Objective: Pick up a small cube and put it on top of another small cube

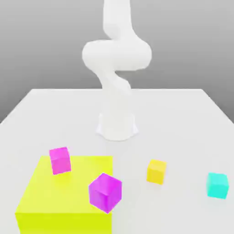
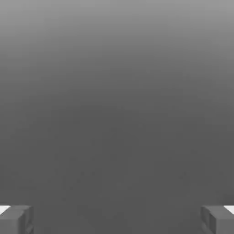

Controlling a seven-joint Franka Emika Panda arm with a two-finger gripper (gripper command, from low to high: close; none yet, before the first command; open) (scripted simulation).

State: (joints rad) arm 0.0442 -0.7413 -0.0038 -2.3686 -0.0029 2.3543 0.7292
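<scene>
Nearest to me in the exterior view, a large flat bright-yellow block fills the front of the white table toward that view's left, its lower edge cut off by the frame. A violet-purple cube, my stacking target, appears at the block's corner on the exterior view's right, turned at an angle; I cannot tell whether it sits on the block, overhangs its edge or stands in front of it. A smaller pinker magenta cube seems to rest on the block's far side. Beside the block, toward the exterior view's right, the small yellow-orange cube I must pick up sits alone on the table, and a cyan cube lies well apart further that way. Behind them all stands the white arm, its upper part cut off by the frame. In the hand view, the gripper is spread fully wide with nothing between its fingertips, and plain grey beyond. My worries: I might mistake the magenta or cyan cube for the right one, and because the purple cube is rotated and perhaps near an edge, a placed cube could land off-centre and slide off, or nudge the target.
</scene>
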